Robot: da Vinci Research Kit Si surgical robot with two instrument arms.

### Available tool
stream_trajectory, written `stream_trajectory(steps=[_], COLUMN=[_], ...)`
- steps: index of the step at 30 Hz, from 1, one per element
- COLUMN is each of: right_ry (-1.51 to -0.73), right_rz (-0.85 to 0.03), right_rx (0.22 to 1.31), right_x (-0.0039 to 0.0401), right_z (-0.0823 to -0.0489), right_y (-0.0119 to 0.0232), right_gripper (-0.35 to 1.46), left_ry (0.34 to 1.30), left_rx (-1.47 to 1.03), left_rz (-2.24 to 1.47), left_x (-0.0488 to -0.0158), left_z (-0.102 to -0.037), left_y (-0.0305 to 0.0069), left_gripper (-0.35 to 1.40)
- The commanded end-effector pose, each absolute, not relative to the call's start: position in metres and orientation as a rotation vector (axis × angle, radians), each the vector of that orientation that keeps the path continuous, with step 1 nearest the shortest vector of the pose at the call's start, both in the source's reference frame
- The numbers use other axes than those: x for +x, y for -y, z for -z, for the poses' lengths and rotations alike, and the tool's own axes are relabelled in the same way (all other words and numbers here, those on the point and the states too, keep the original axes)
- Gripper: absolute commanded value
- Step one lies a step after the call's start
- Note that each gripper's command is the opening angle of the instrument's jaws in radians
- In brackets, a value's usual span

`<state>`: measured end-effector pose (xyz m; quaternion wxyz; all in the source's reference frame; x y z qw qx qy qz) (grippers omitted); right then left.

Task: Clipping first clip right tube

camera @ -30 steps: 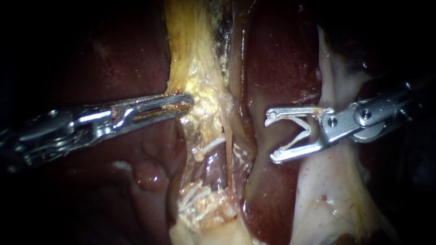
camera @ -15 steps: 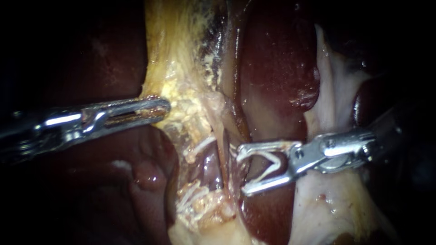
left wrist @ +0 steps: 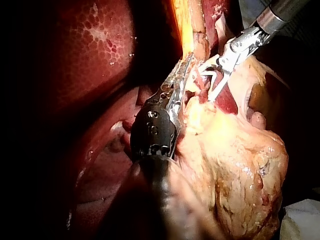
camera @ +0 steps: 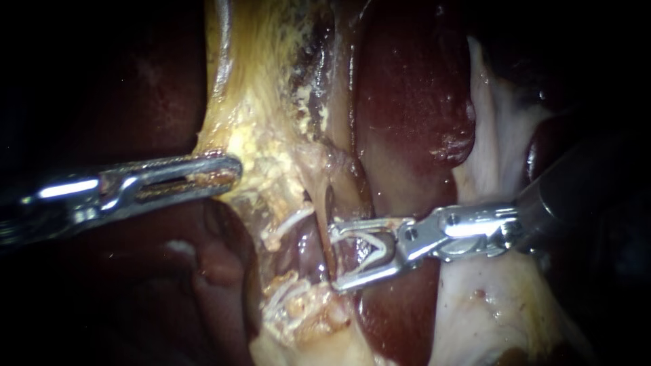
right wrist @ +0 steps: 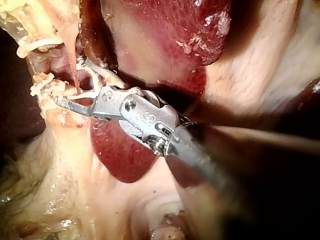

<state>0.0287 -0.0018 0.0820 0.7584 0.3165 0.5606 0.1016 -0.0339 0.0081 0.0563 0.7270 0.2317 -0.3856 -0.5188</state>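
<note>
Left instrument (camera: pixel 227 171) is coming in low from the left side of the endoscope view. Its jaws are lying close together, pinching the edge of the yellow fatty tissue (camera: pixel 271 159). That tissue is tenting to a point at the jaw tip.

Right instrument (camera: pixel 336 258) is reaching in from the right, across the pale tissue sheet (camera: pixel 488 305) and over the dark red liver (camera: pixel 413 102). Its jaws are standing wide apart and carrying an open white clip (camera: pixel 380 247). One clip leg is lying along each jaw, with the bend sitting back at the hinge.

The right tube (camera: pixel 331 245) is showing as a thin tan strand running up and down the middle of the field. It is passing between the wide jaws, close to their tips, one jaw on each side of it. The clip is not closed on it, and I cannot tell whether its legs are touching it.

In the right wrist view the same strand is crossing the gap between the jaws, just ahead of the clip's legs.

A darker purple tube (camera: pixel 308 247) is lying just beside the right tube, on the side away from the right instrument and outside its jaws. White clips are sitting below it
</note>
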Motion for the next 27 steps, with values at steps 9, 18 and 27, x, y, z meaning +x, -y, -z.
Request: stream_trajectory(steps=[9, 18, 27], right_ry=[-1.223, -1.135, -1.129], right_rz=[-0.243, -0.29, -0.293], right_rx=[0.781, 0.746, 0.756], right_x=[0.0285, 0.027, 0.0274], right_z=[-0.0807, -0.0814, -0.0811], right_y=[0.0018, 0.0, 0.0005], right_gripper=[0.06, -0.35, -0.35], left_ry=[0.849, 0.848, 0.847], left_rx=[0.508, 0.506, 0.5], left_rz=[1.145, 1.146, 1.15], left_x=[-0.0339, -0.0338, -0.0335], left_z=[-0.0564, -0.0563, -0.0565], left_y=[-0.0082, -0.0083, -0.0088], left_gripper=[-0.35, -0.35, -0.35])
